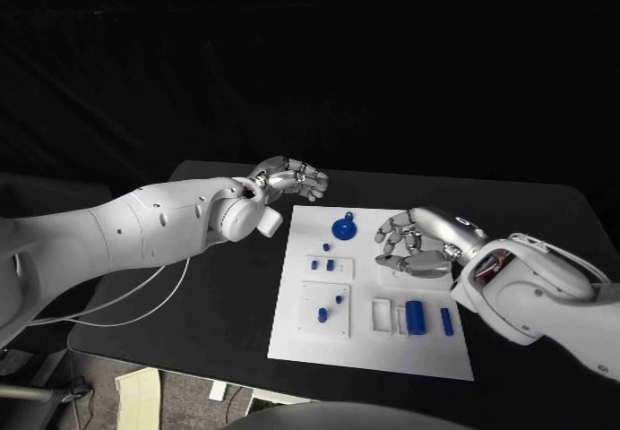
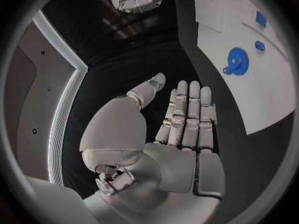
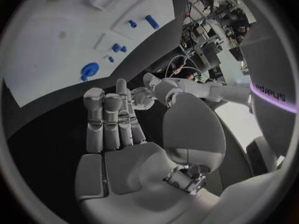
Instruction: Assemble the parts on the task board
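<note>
Task board (image 1: 374, 354) lying flat mid-table on the black table (image 1: 207, 296), long edges running away from the robot. Left hand (image 1: 291, 178) held above bare tabletop just off the board's far left corner, fingers straight and side by side in the left wrist view (image 2: 187, 119), holding nothing. Right hand (image 1: 416, 244) hovering over the board's right edge, fingers loosely curled in the head view, straighter in the right wrist view (image 3: 112, 119), nothing held. Blue gear (image 1: 344, 228) near the board's far edge, between the two hands, touched by neither. Small blue pegs (image 1: 321, 264) in a white block at mid-board; blue cylinder (image 1: 415, 314) and blue bar (image 1: 447, 322) near the right edge beside an open white frame (image 1: 382, 315). Two more pegs on the near-left plate (image 1: 326, 309). Open table left of the board.
</note>
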Tool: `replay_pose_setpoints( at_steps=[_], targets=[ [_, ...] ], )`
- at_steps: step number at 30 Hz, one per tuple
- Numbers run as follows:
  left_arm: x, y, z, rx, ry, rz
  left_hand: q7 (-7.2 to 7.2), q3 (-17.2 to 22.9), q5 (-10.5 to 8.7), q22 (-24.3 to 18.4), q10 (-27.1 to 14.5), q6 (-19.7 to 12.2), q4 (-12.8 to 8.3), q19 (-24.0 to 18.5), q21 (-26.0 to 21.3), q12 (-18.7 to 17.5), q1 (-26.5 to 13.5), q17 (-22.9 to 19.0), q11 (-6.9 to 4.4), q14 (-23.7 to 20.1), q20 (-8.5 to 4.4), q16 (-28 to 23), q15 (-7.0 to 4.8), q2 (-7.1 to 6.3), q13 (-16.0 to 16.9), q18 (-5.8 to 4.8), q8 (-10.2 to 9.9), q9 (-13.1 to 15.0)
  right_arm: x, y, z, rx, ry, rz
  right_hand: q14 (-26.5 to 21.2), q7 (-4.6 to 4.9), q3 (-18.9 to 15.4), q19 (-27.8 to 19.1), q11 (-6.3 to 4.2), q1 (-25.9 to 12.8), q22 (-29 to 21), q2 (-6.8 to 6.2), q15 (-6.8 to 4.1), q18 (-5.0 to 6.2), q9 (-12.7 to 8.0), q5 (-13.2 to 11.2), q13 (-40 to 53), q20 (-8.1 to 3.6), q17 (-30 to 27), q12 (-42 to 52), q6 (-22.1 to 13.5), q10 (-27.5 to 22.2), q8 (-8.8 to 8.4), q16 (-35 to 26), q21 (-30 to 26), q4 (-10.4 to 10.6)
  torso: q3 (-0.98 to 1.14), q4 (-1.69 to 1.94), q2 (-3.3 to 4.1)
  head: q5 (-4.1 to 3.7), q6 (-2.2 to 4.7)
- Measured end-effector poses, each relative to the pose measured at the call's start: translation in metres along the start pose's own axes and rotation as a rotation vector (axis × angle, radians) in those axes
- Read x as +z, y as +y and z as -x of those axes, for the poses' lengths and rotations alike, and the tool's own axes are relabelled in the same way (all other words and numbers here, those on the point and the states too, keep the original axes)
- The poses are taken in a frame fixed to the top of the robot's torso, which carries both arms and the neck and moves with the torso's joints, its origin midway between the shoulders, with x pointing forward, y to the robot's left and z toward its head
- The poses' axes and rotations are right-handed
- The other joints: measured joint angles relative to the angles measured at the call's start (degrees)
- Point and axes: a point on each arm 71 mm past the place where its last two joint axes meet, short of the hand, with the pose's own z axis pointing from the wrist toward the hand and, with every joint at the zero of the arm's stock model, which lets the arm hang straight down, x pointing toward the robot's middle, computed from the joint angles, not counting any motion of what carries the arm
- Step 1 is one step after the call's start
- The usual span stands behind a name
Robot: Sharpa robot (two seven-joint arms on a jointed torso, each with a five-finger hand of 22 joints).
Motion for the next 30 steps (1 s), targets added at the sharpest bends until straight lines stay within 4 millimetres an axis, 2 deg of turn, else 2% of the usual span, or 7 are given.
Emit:
replay_pose_setpoints(
  at_steps=[2, 6, 10, 12, 19, 23, 30],
  targets=[
    [0.0, 0.003, -0.001, -0.002, 0.0, 0.005, 0.0, -0.1, 0.0, 0.0, 0.0, 0.0, 0.1, 0.0, 0.0, 0.0, 0.0, 0.0, 0.0, 0.1, 0.0, 0.0, 0.1, 0.0, 0.0, -0.05, 0.0, 0.0, 0.0, -0.015, 0.009, 0.048, 0.009, -0.054, 0.1, -0.09, 0.6, 0.2, -0.26, 0.4, 0.1, -0.1, -0.31, 0.04, 0.2, 0.0, 2.4, -0.01, 0.0, 2.9, -0.1, 0.4, 0.39, 0.0, 0.0, 0.5, 0.07, -0.03, -0.14, -0.27, 0.13],
    [-0.001, 0.008, -0.002, -0.004, 0.0, 0.012, 0.0, -0.2, 0.0, 0.1, 0.0, 0.0, 0.2, 0.0, 0.0, 0.0, 0.0, 0.0, 0.0, 0.1, 0.0, 0.0, 0.1, 0.0, 0.0, -0.15, 0.0, 0.0, -0.002, -0.046, 0.019, 0.171, 0.047, -0.177, 0.3, -1.57, -0.7, 0.3, -1.86, 0.0, 0.3, 0.62, -2.21, 1.24, 1.3, 0.0, 12.9, -0.03, 0.1, 15.7, 0.3, 1.9, 1.17, 0.3, 0.1, 1.5, 0.19, -0.2, -0.5, -0.82, 0.37],
    [-0.002, 0.013, -0.003, -0.008, 0.0, 0.021, 0.02, -0.2, 0.0, 0.1, 0.0, 0.0, 0.2, 0.0, 0.0, 0.0, 0.0, 0.0, 0.0, 0.1, 0.0, 0.0, 0.1, 0.0, 0.0, -0.18, 0.0, 0.0, -0.009, -0.07, 0.02, 0.297, 0.111, -0.292, 1.2, -1.96, -1.8, 1.1, -2.75, -1.9, 0.8, 2.51, -2.73, 1.77, 2.0, 0.0, 27.3, -0.52, 1.5, 31.5, -0.4, -4.4, 1.17, 2.5, 1.4, 2.4, 0.27, -0.44, -0.92, -1.52, 0.54],
    [-0.003, 0.015, -0.002, -0.009, -0.001, 0.024, 0.02, -0.2, 0.0, 0.1, 0.0, 0.0, 0.2, 0.0, 0.0, 0.0, 0.0, 0.1, 0.0, 0.1, 0.0, 0.0, 0.1, 0.0, 0.0, -0.2, 0.0, 0.0, -0.013, -0.078, 0.019, 0.334, 0.15, -0.344, 1.3, -2.24, -1.9, 1.5, -3.28, -2.8, 0.8, 2.48, -2.77, 1.77, 2.6, 0.0, 34.0, -0.74, 2.5, 38.7, -1.0, -7.4, 1.17, 3.4, 2.1, 2.7, 0.3, -0.59, -1.18, -1.9, 0.6],
    [-0.005, 0.02, -0.006, -0.016, 0.007, 0.032, 0.02, -0.2, 0.0, 0.1, 0.0, 0.0, 0.2, 0.0, 0.0, 0.0, 0.0, 0.1, 0.0, 0.1, 0.0, 0.0, 0.1, 0.0, 0.0, 0.3, 0.0, 0.0, -0.029, -0.094, 0.012, 0.337, 0.311, -0.497, 3.0, -2.39, -1.6, 3.0, -3.28, -5.5, 0.8, 2.16, -2.98, 1.6, 3.6, 0.0, 42.1, -1.16, 6.3, 49.8, -0.9, -7.4, 1.17, 7.1, 2.7, 5.0, 0.4, -1.01, -1.9, -3.49, 0.62],
    [-0.007, 0.023, -0.009, -0.022, 0.015, 0.037, 0.02, -0.2, 0.0, 0.1, 0.0, 0.0, 0.2, 0.0, 0.0, 0.0, 0.0, 0.0, 0.0, 0.1, 0.0, 0.0, 0.1, 0.0, 0.0, 0.36, 0.0, 0.0, -0.041, -0.101, -0.006, 0.319, 0.428, -0.581, 3.4, -2.74, -1.2, 3.7, -3.28, -7.5, 0.8, 1.74, -3.26, 1.6, 4.0, 0.0, 44.5, -1.44, 7.6, 53.0, -0.5, -7.4, 1.17, 7.9, 2.7, 7.0, 0.42, -1.16, -2.31, -4.7, 0.68],
    [-0.012, 0.035, -0.018, -0.037, 0.034, 0.057, 0.02, -0.2, 0.0, 0.1, 0.0, 0.0, 0.2, 0.0, 0.0, 0.0, 0.0, 0.1, 0.0, 0.1, 0.0, 0.0, 0.1, 0.0, 0.0, 0.36, 0.0, 0.0, -0.044, -0.1, -0.026, 0.28, 0.521, -0.642, 3.8, -3.2, -1.5, 4.2, -3.3, -9.6, 0.8, 1.13, -3.42, 1.59, 4.4, 0.0, 45.7, -1.55, 8.4, 54.4, -0.1, -7.4, 1.16, 8.4, 3.1, 8.6, 0.29, -1.4, -3.3, -6.33, 0.76]
  ],
)
